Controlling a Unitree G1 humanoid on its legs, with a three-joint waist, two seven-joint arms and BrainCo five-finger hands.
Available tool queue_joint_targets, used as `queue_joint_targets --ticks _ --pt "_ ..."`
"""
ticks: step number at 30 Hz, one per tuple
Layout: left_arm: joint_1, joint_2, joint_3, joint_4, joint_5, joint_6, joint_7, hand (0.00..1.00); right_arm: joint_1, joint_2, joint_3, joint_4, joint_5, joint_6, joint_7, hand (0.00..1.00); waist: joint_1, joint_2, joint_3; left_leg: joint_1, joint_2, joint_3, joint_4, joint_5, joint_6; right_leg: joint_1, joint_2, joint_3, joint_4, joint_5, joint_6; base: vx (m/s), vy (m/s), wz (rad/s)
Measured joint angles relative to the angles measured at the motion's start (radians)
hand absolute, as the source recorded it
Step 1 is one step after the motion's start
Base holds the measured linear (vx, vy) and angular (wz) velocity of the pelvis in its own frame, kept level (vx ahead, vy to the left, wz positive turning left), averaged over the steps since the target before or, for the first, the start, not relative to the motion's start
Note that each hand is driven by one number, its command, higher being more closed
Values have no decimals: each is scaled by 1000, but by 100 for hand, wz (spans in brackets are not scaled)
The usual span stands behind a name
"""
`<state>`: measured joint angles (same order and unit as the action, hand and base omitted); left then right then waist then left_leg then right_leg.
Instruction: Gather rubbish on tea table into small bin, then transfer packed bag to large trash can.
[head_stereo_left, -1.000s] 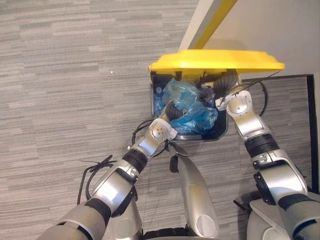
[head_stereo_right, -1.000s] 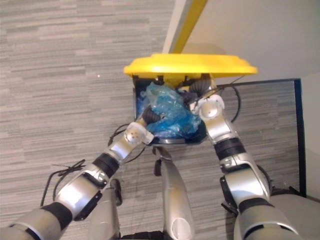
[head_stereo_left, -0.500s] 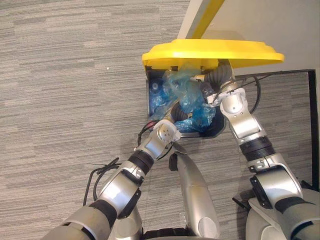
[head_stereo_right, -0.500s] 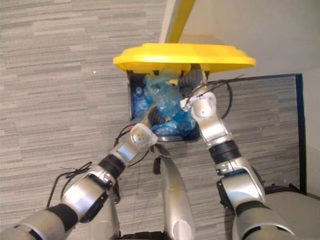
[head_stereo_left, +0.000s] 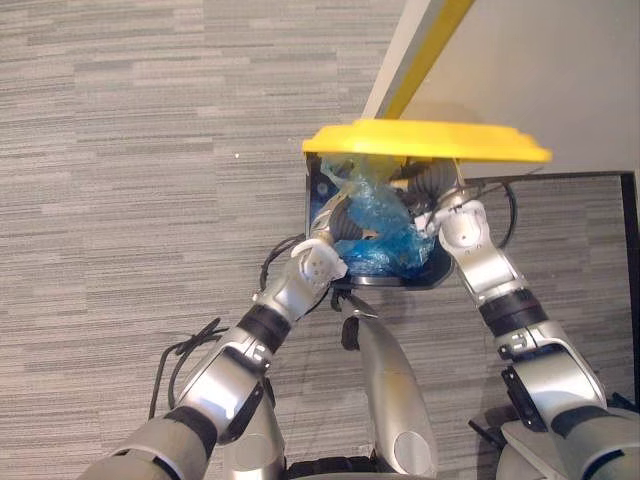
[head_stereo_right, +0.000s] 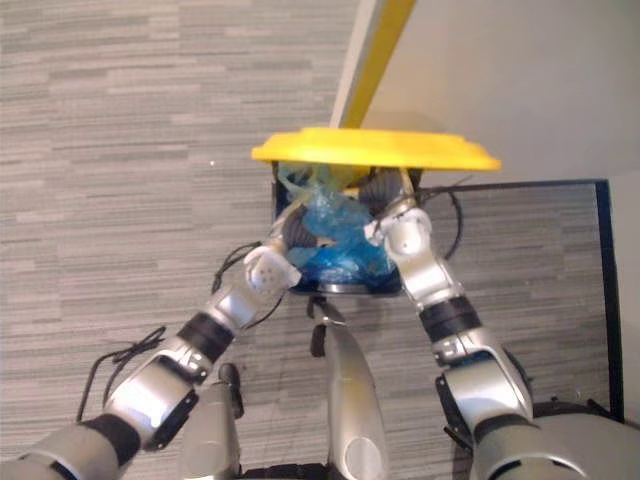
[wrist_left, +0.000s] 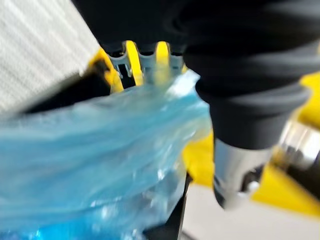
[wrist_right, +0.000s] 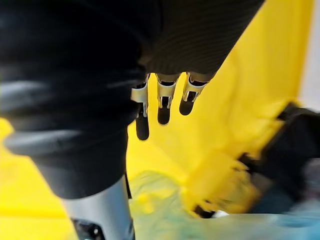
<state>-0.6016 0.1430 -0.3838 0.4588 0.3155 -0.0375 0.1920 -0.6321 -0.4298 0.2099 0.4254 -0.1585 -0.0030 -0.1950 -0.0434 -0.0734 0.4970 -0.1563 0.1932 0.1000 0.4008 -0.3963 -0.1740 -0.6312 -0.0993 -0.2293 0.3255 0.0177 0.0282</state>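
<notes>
A translucent blue plastic bag (head_stereo_left: 385, 235) is seen, deep blue in its lower folds and paled to a greenish tint at the top. The large black trash can (head_stereo_left: 396, 283) is topped by a plain bright yellow lid (head_stereo_left: 430, 140). The carpeted floor (head_stereo_left: 130, 150) is patterned in fine horizontal streaks of light and dark grey. The off-white wall (head_stereo_left: 560, 60) is crossed by a slanted yellow stripe (head_stereo_left: 430, 45). The right hand (wrist_right: 163, 102) is covered in dark ribbed material, its silver fingers tipped in black.
</notes>
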Motion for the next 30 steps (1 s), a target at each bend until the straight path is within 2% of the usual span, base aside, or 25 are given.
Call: queue_joint_targets --ticks 4,9,12,14,16,18,19,20,21,22,23,25,26,27,28,29,30 --pt "216 45 73 -73 -66 -26 -9 0 158 13 -50 14 -40 1 21 0 6 8 -53 35 -23 -22 -29 15 9 39 -29 -15 0 -3 -3 22 36 19" --pt "465 46 187 -55 -138 -44 -51 0 324 65 -71 28 -80 2 47 0 27 36 -110 97 -38 -48 -31 15 14 118 -57 -35 1 -15 6 5 57 18" --pt "570 48 290 117 -161 -40 -64 0 389 114 -72 38 -88 2 72 0 43 45 -122 140 -50 -53 0 8 27 179 -73 -38 4 -17 9 -50 57 9" --pt "586 47 331 209 -163 -33 -63 0 400 137 -72 67 -100 0 77 0 48 43 -122 153 -58 -52 21 2 35 200 -81 -36 6 -14 14 -111 48 2" --pt "613 45 369 320 -163 -15 -61 0 420 166 -71 117 -115 1 81 0 57 37 -124 179 -86 -43 30 -3 46 217 -98 -14 7 -5 27 -153 62 -22" --pt "653 39 398 372 -177 4 -61 0 462 196 -71 159 -116 0 93 0 69 27 -126 196 -119 7 55 -10 58 233 -107 25 -39 37 66 -204 84 -54" --pt "654 41 400 375 -184 5 -60 0 474 197 -70 163 -117 0 96 0 67 25 -126 195 -123 11 64 -11 60 236 -109 26 -50 35 70 -250 108 -49" --pt "663 39 412 382 -201 5 -59 0 501 201 -70 205 -118 -3 100 0 67 25 -126 206 -121 32 61 -3 71 244 -113 19 -62 -27 157 -216 84 -37" --pt "664 30 413 389 -203 5 -59 0 503 206 -71 231 -118 -3 101 0 63 29 -127 209 -104 46 47 8 81 234 -119 15 -24 -51 163 -328 46 -48" --pt "667 29 416 407 -212 5 -60 0 525 226 -81 283 -118 -4 101 0 56 27 -132 210 -102 63 23 33 78 178 -128 40 156 -54 70 -294 -89 -31" --pt "669 37 442 438 -223 8 -60 0 568 273 -138 381 -107 -4 98 0 40 6 -157 216 -92 67 -25 68 66 154 -125 78 448 -99 4 -241 -99 -21" --pt "673 37 448 439 -232 14 -60 0 612 300 -201 387 -105 -2 91 0 39 -5 -180 228 -79 76 -60 88 55 182 -123 95 595 -144 -6 -29 -145 -19" --pt "676 37 455 440 -239 21 -61 0 645 310 -236 412 -103 -4 84 0 45 -19 -205 218 -70 85 -68 94 46 238 -115 145 633 -198 21 -18 -190 -23" --pt "676 37 455 440 -239 21 -61 0 647 311 -239 415 -103 -4 84 0 46 -19 -205 217 -69 86 -67 94 46 239 -113 147 630 -202 23 -43 -231 -17" --pt "660 12 487 450 -241 31 -62 0 666 330 -293 451 -73 -3 74 0 44 3 -217 208 -39 83 -81 104 24 276 -49 152 538 -227 59 -27 -202 -19" --pt "657 -38 515 456 -241 31 -62 0 682 333 -330 456 -64 6 64 0 50 35 -246 215 -15 88 -126 130 42 326 -2 144 407 -254 49 16 -177 -31" --pt "658 -58 529 458 -240 30 -62 0 689 337 -340 459 -56 8 60 0 52 34 -264 216 -14 103 -148 149 54 341 5 136 348 -274 24 49 -145 -62"
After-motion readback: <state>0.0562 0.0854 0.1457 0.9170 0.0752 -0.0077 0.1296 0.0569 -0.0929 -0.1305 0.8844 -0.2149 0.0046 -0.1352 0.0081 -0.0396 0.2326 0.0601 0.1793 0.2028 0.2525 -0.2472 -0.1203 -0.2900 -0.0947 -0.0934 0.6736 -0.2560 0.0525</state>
